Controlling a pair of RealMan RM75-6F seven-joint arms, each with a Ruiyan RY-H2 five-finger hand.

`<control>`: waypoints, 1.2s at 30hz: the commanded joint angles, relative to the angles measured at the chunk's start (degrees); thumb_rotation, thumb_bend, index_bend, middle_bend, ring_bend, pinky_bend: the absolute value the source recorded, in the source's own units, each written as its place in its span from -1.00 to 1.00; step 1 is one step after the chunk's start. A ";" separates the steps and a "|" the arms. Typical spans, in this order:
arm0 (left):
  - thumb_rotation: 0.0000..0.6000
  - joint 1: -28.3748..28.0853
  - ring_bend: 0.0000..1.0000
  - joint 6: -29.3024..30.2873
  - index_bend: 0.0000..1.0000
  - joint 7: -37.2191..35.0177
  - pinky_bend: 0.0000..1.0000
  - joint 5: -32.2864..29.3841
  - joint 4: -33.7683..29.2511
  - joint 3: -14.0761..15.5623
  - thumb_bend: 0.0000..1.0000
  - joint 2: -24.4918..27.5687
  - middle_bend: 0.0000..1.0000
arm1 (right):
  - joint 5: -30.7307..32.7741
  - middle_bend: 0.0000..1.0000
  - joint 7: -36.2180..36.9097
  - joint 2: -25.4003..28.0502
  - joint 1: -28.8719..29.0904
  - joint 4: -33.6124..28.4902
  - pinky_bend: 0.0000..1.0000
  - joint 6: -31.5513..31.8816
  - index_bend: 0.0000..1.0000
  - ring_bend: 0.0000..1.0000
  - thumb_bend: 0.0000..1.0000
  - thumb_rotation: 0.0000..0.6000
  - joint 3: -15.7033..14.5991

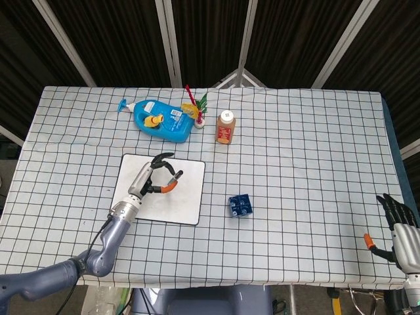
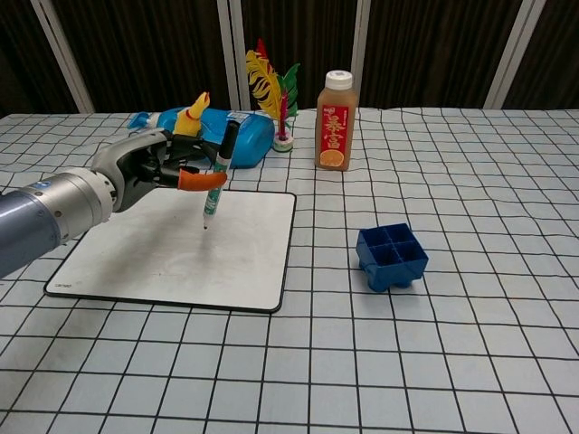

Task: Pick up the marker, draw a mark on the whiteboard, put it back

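My left hand (image 2: 154, 169) (image 1: 156, 178) hovers over the whiteboard (image 2: 136, 262) (image 1: 190, 197) and pinches the marker (image 2: 218, 176) between its thumb and a finger. The marker stands nearly upright, black cap end up, tip pointing down at the board's middle, just above or at the surface. The board looks blank with faint grey smears. My right hand (image 1: 399, 231) rests off the table's right front corner with its fingers apart, holding nothing; it shows in the head view only.
A blue four-cell holder (image 2: 391, 256) (image 1: 240, 205) sits right of the board. Behind the board lie a blue detergent bottle (image 2: 222, 137) with a yellow duck, a feather shuttlecock (image 2: 274, 99) and an upright juice bottle (image 2: 334, 110) (image 1: 224, 127).
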 commanded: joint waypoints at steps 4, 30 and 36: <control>1.00 -0.43 -1.00 -0.09 0.38 -0.43 -1.00 -0.02 0.67 0.04 0.09 -0.49 -0.77 | 0.20 -1.00 0.01 -0.04 0.01 0.06 -1.00 -0.03 -1.00 -1.00 -0.29 1.00 0.09; 1.00 -2.43 -1.00 -0.70 0.38 -1.16 -1.00 1.41 8.66 1.45 0.09 -1.79 -0.75 | 0.64 -1.00 -0.12 -0.09 0.07 0.15 -1.00 -0.35 -1.00 -1.00 -0.29 1.00 0.18; 1.00 -2.07 -1.00 0.18 0.38 -1.39 -1.00 1.41 10.99 1.11 0.09 -0.87 -0.75 | 0.53 -1.00 -0.32 -0.10 0.03 0.09 -1.00 -0.20 -1.00 -1.00 -0.29 1.00 0.16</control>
